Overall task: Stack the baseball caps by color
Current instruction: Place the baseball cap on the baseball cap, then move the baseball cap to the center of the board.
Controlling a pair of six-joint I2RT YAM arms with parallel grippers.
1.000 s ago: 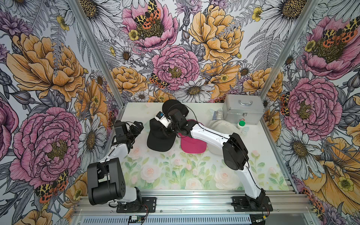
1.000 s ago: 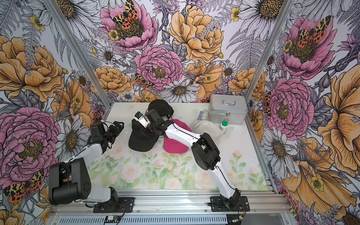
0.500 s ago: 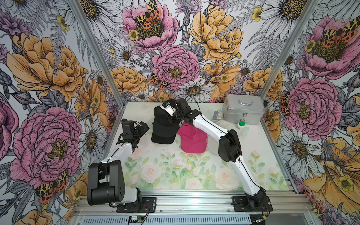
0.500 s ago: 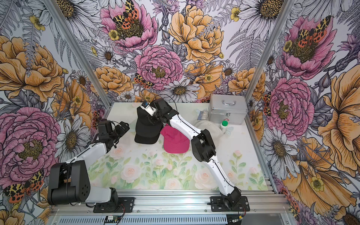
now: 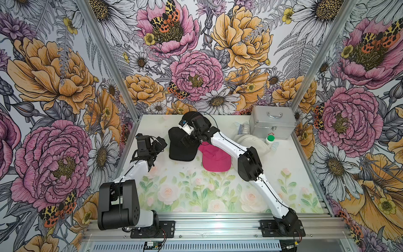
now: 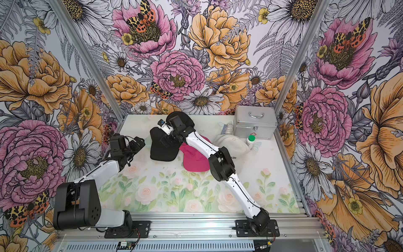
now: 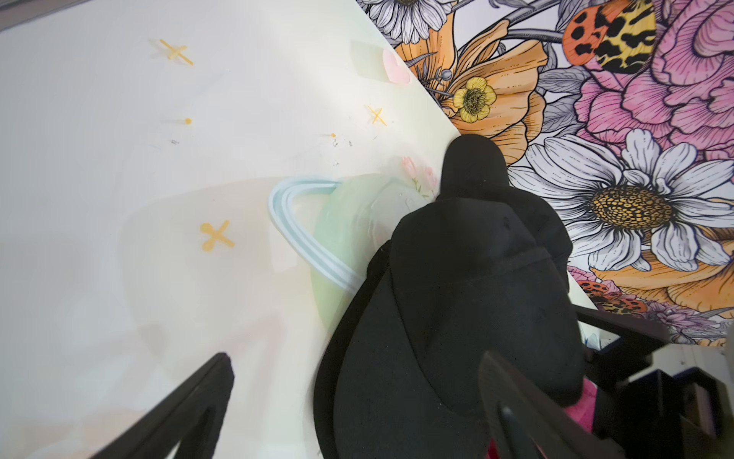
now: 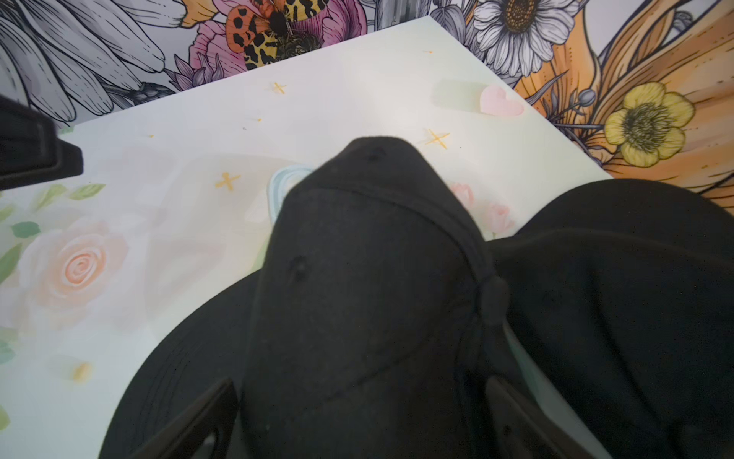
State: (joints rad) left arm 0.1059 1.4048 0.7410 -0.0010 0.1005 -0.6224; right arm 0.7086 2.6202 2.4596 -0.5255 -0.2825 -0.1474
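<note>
The right gripper (image 8: 357,381) has its jaws spread wide to either side of the crown of a black cap (image 8: 357,278). The cap lies on the table (image 5: 174,189) just beside a hot pink cap (image 5: 214,161). Whether the fingers (image 8: 222,393) touch the fabric cannot be told, and in both top views the wrist hides them. The left gripper (image 7: 353,357) is also wide and empty, near that cap, while a second black cap (image 8: 615,286) behind and the cream cap (image 5: 246,139) near the silver case (image 5: 272,124) are partly covered by the right arm.
</note>
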